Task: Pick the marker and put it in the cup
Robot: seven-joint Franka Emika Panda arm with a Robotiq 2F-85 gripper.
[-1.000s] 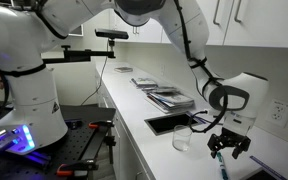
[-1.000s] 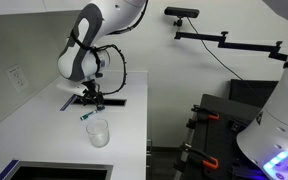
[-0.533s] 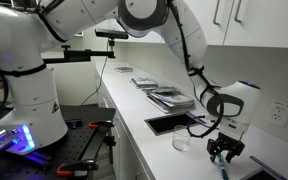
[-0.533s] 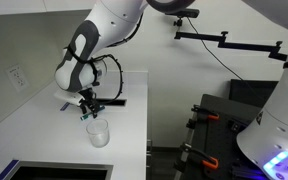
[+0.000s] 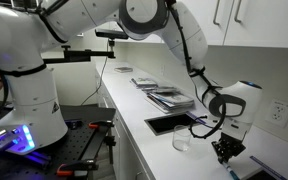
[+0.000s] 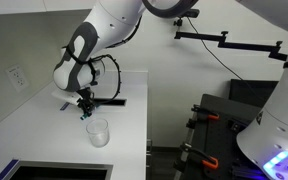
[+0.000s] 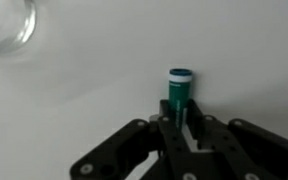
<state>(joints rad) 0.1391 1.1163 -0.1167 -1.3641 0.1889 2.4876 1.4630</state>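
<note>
In the wrist view the teal-green marker [image 7: 180, 92] lies on the white counter and sticks out from between the two black fingers of my gripper [image 7: 181, 118], which is shut on it. The clear cup [image 7: 4, 25] shows at the upper left of that view, apart from the marker. In both exterior views the gripper [image 5: 224, 151] [image 6: 85, 105] is down at the counter beside the upright cup [image 5: 182, 140] [image 6: 97, 131]. A short teal end of the marker [image 5: 230, 171] pokes out below the fingers.
A black rectangular opening is set into the counter just beyond the cup. A stack of papers [image 5: 169, 97] lies further along. Wall outlets [image 5: 280, 112] [image 6: 17, 77] are on the backsplash. The counter edge runs close to the cup.
The gripper has come down over the marker and its fingers have gone from wide open to shut on it. The cup has not moved.
</note>
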